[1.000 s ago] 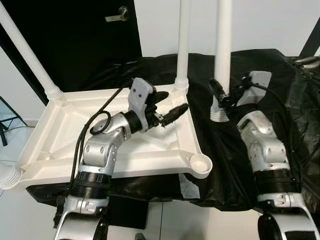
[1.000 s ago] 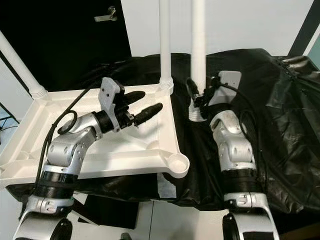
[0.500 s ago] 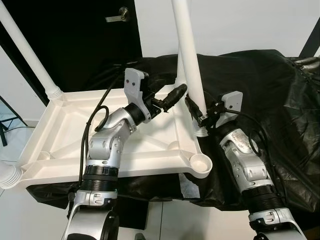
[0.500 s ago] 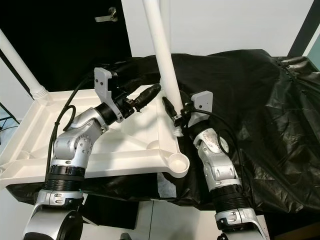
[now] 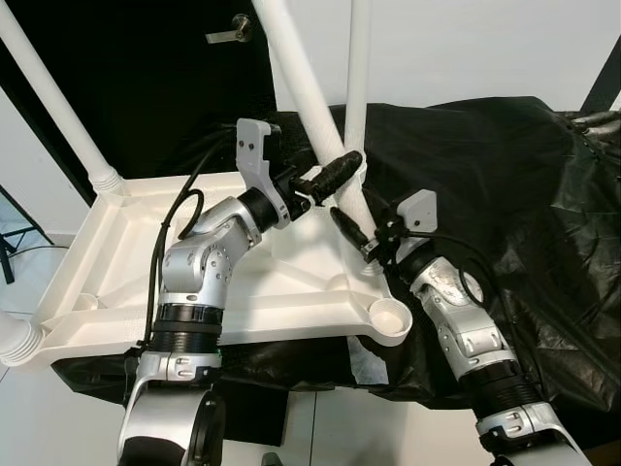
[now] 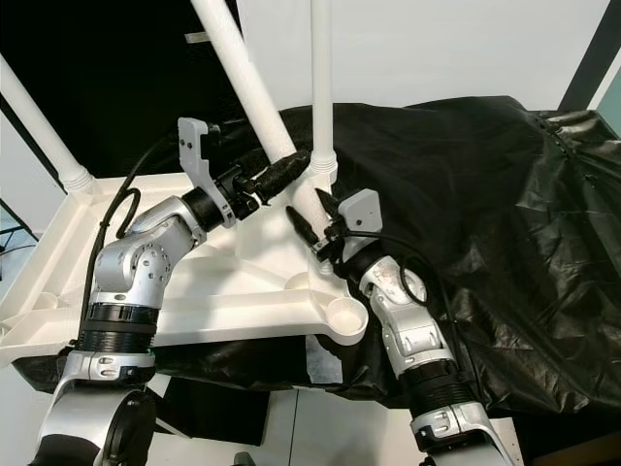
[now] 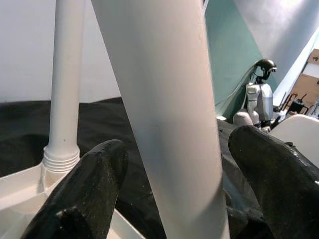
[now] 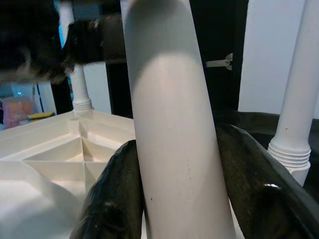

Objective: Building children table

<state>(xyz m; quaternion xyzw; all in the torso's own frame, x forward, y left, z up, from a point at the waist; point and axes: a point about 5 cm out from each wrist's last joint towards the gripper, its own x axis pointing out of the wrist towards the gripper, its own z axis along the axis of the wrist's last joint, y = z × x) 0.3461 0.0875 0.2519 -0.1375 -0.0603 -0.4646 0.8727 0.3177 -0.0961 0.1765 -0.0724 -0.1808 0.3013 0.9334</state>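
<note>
Nearest, at the tabletop's (image 5: pixel 126 291) near right corner: an open round socket (image 5: pixel 392 316), still without a leg. Just behind it, right gripper (image 5: pixel 367 245), fingers clamped on the lower end of the loose leg (image 5: pixel 309 97); leg foot resting at the tabletop's right edge, just short of the socket. Long axis of the leg: tilted, running from the right gripper up and toward the robot's left and away. Higher on the same leg, left gripper (image 5: pixel 328 180), fingers spread on either side of the shaft with gaps visible in the left wrist view, so not judged as gripping. Right gripper nearer the socket, hence the likelier arm to steer the foot in; probable requirement: leg brought upright over the socket.

In the way: fitted leg (image 5: pixel 358 87) upright at the far right corner, crossing close behind the tilted leg. Further: leg at the far left corner (image 5: pixel 58 102), another at the near left corner (image 5: pixel 15 342). Beneath and to the right: black sheet (image 5: pixel 505 175). Beyond: dark door (image 5: pixel 146 68) with handle (image 5: pixel 225 33).
</note>
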